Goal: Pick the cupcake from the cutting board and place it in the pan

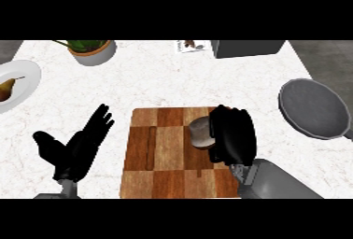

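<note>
Right hand (231,135): fingers curled against one cupcake (201,132), which sits on the single cutting board (158,158). Left hand (77,144): fingers straight, spread, resting left of board. One pan (316,109) at right; one plate (17,84), one pear (7,87), one potted plant (92,50) far left.

Kitchen: marble counter (165,84), cutting board (165,154), pan (314,109).

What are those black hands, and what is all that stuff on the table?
They are a robot's hands, seen from its head looking down at a white counter. The right hand rests on a wooden cutting board and curls against a cupcake, which it partly hides. The left hand rests open beside the board. At the right lies a grey pan, where the cupcake should go. There is also a potted plant and a plate with a pear.
</note>
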